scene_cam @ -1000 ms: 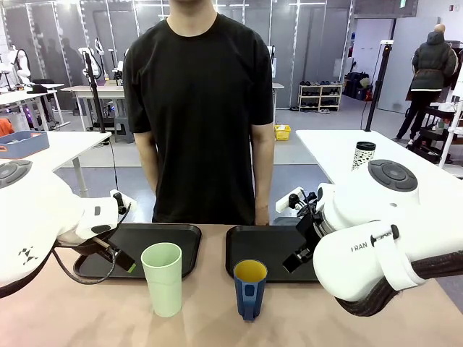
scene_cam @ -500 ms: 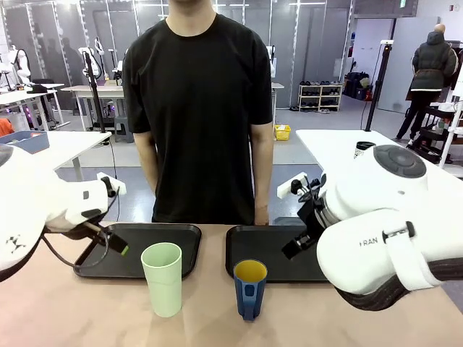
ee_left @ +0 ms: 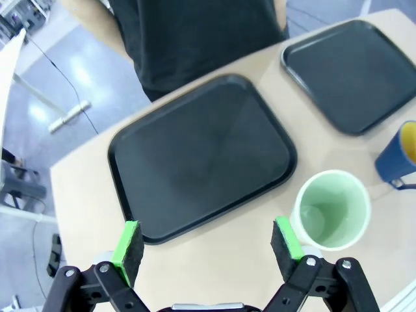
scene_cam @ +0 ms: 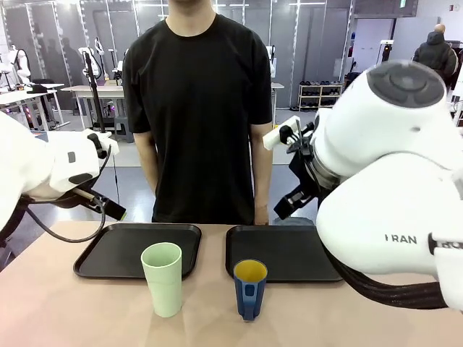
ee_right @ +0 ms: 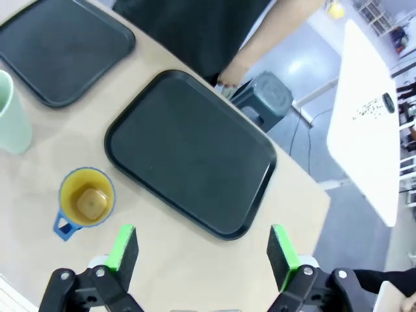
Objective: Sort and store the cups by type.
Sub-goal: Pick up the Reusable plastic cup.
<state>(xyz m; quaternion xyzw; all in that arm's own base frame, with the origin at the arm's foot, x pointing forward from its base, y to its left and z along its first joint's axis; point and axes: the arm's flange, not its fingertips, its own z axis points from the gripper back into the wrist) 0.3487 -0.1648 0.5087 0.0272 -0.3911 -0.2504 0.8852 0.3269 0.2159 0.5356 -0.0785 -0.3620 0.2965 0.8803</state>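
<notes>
My left gripper (ee_left: 207,242) and right gripper (ee_right: 202,247) are spread wide, empty. Green cup (scene_cam: 163,278) and blue cup (scene_cam: 249,289) stand on the bench (scene_cam: 87,311).

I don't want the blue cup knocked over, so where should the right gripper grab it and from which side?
Probably the round body of the dark blue cup, just below the rim, coming down from above. It stands upright, mouth open, and its handle juts toward the robot, so the open right gripper should close across the body, clear of the handle.
</notes>
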